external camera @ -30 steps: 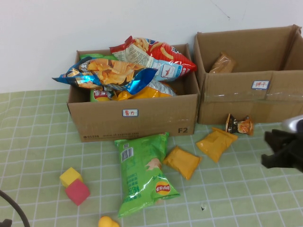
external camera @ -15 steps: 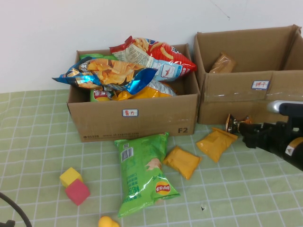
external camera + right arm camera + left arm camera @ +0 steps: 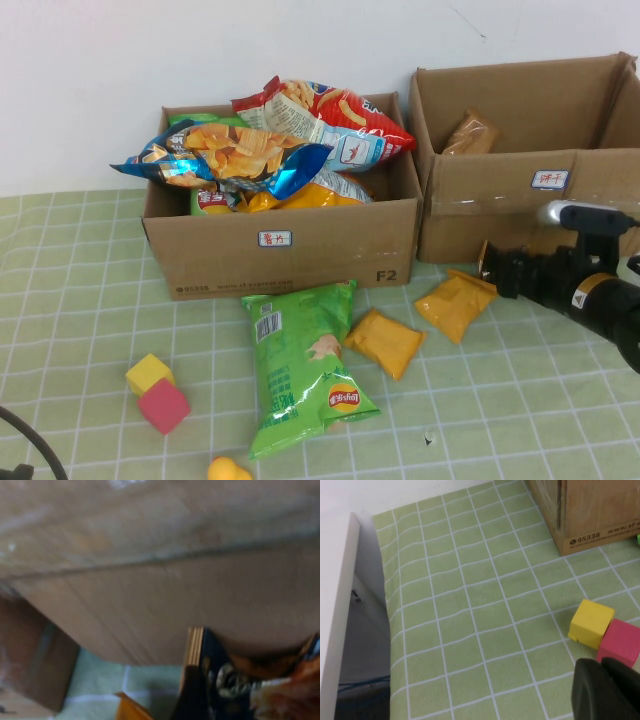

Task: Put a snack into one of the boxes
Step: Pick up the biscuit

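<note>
Tablecloth (image 3: 90,300) first, scanning from the near edge: catching a rounded yellow piece (image 3: 228,470) poking in at the front. Finding the left gripper (image 3: 602,690) hovering low over the cloth at the near left, fingertips pressed together, pinching nothing. Passing a yellow cube (image 3: 590,623) and a red cube (image 3: 621,641) touching each other just beside it. Moving on to a big green chip bag (image 3: 305,365) lying flat mid-table, then two orange packets (image 3: 385,342) (image 3: 456,303) to its right, slightly apart. Reaching the right gripper (image 3: 497,270) now, stretching in low from the right, sitting right at a small dark snack packet (image 3: 225,685) tucked against the front wall of the right box (image 3: 500,215); hiding most of that packet from above, so not managing to tell whether clamped or spread. Looking past to a brown packet (image 3: 470,135) leaning inside that box. Swinging left to the other box (image 3: 280,250), overflowing with a blue bag (image 3: 230,155) and a red bag (image 3: 320,120) stacked above its rim.
</note>
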You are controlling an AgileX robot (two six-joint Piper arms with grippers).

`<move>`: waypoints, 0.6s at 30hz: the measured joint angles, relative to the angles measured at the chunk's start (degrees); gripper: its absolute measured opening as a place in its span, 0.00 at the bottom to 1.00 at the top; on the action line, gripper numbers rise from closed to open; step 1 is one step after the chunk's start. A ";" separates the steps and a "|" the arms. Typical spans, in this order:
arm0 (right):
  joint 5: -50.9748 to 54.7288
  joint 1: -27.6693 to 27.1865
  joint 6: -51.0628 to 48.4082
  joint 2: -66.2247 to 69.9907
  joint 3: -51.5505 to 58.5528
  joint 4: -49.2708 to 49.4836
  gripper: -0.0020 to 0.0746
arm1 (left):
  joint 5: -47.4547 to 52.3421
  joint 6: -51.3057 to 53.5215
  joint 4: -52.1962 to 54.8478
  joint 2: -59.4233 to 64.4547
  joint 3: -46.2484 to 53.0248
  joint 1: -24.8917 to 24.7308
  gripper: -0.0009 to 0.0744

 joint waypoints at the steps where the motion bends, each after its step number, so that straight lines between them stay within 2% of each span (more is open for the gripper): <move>1: 0.45 0.00 0.24 0.27 -0.15 0.00 0.76 | 0.00 0.00 -0.10 0.00 0.00 0.00 0.01; 6: 3.36 0.00 0.19 0.78 -0.28 -0.52 0.76 | 0.00 -0.50 -0.24 0.00 0.00 0.00 0.01; 9: 3.83 0.00 -1.53 0.78 -0.28 -0.62 0.71 | 0.00 -0.48 -0.24 0.00 0.00 0.00 0.01; 12: 3.92 0.00 -2.45 0.78 -0.28 -0.82 0.58 | 0.00 -0.48 -0.24 0.00 0.00 0.00 0.01; 18: 3.82 0.00 2.71 0.10 -0.28 -4.74 0.19 | 0.00 -0.48 -0.82 0.00 0.00 0.00 0.01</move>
